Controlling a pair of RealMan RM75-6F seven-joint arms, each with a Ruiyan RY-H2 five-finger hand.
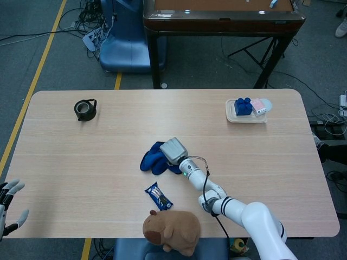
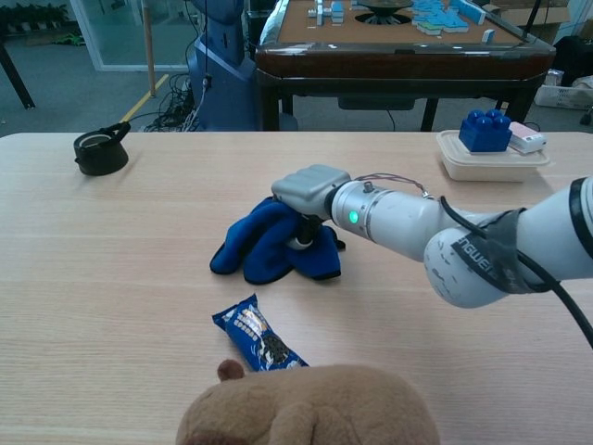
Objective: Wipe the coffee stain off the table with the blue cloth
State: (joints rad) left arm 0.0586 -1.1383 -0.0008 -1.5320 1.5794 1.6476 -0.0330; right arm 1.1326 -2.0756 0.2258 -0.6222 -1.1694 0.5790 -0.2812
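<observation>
Blue cloth (image 2: pixel 269 252) lies pressed under the right robot hand (image 2: pixel 309 192), gripped; snack wrapper (image 2: pixel 257 336) lettering unreadable

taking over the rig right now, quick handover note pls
Right hand presses down on the blue cloth mid-table, fingers buried in it.
Left hand is idle off the table's near-left corner, fingers apart, holding nothing.
No coffee stain shows; any mark lies under the cloth, so I cannot tell whether it is gone.
Left: lift the cloth, check the spot, wipe again if needed. Snack bar lies just in front.
</observation>
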